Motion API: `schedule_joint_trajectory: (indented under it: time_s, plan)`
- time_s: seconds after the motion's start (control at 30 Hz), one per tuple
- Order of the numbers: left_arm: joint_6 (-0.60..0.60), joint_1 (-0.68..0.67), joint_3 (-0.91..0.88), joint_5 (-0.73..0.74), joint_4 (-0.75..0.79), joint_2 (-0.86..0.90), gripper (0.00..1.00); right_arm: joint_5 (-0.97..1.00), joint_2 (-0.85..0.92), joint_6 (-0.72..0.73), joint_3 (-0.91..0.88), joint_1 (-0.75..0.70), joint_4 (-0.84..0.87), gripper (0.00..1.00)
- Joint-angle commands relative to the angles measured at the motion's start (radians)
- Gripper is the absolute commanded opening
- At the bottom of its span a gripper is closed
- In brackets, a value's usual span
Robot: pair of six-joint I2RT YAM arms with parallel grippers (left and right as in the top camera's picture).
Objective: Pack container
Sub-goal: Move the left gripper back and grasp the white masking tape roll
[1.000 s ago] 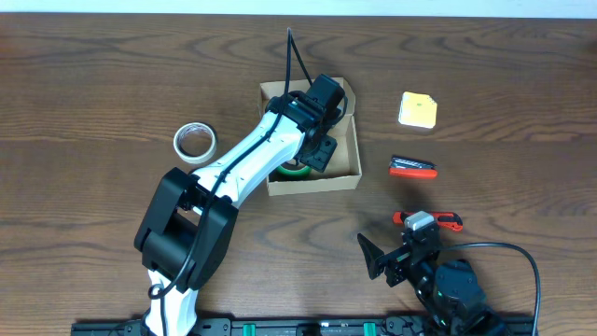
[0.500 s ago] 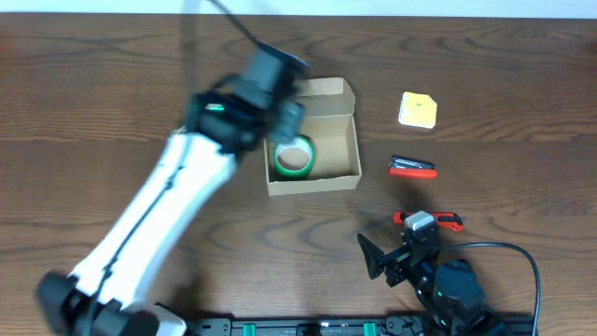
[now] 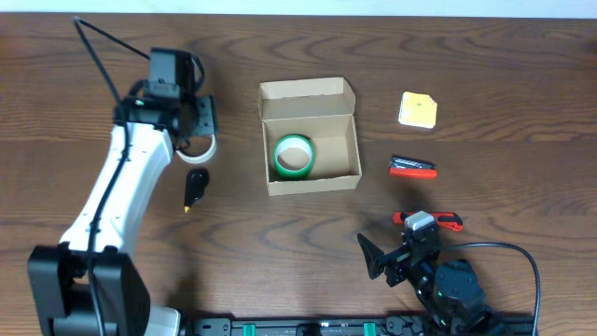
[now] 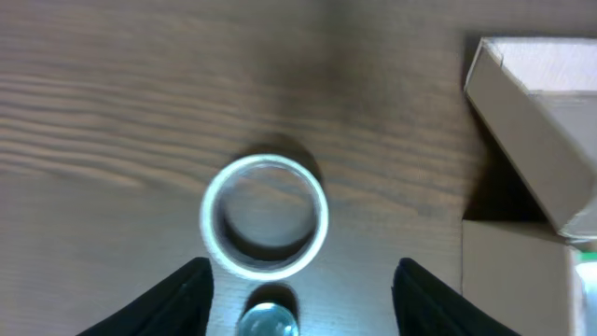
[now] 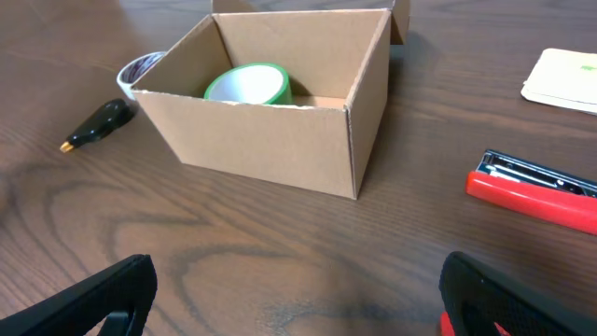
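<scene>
Jaws on the left gripper are spread apart with nothing in them, hanging right above a white tape roll on the table, a bit left of the container. The right gripper has its jaws wide open, also empty, low at the near edge facing the box. The container sits mid-table, flap open, with a green tape roll flat inside toward its left side. A small black pen-looking thing lies near the white roll.
</scene>
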Motion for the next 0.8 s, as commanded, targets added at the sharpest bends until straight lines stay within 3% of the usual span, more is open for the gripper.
schedule_joint_trajectory:
  time_s: [0.0,0.2,0.77]
  plan:
    - [0.013,-0.013,-0.052,0.03,0.064,0.029,0.66,0.006,-0.006,-0.013,-0.003,0.007,0.0,0.99]
    - [0.013,-0.013,-0.061,0.031,0.087,0.14,0.64,0.006,-0.006,-0.013,-0.003,0.007,0.0,0.99]
    - [0.014,-0.014,-0.061,0.049,0.114,0.301,0.49,0.006,-0.006,-0.013,-0.003,0.007,0.0,0.99]
